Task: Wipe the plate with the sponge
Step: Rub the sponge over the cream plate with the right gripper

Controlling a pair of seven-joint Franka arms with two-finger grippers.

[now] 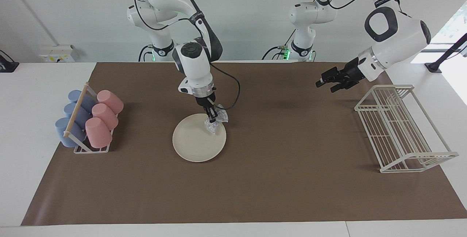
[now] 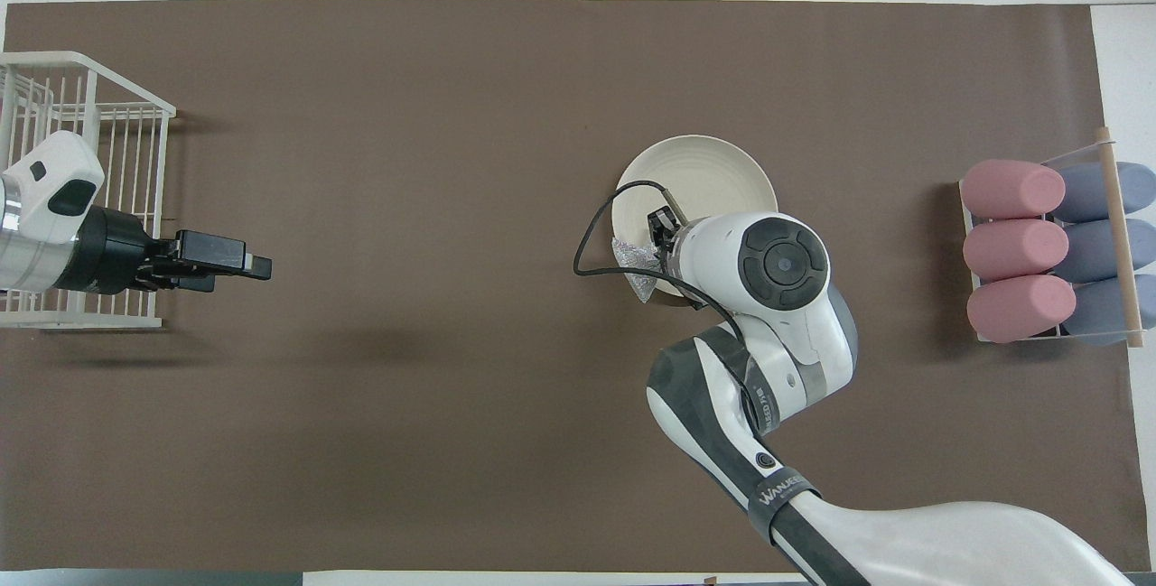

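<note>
Right arm (image 2: 782, 263) is covering the plate's (image 2: 713, 169) near edge, sponge (image 2: 635, 259) poking out beside it; left gripper (image 2: 257, 265) is hanging by the rack (image 2: 117, 98).
</note>
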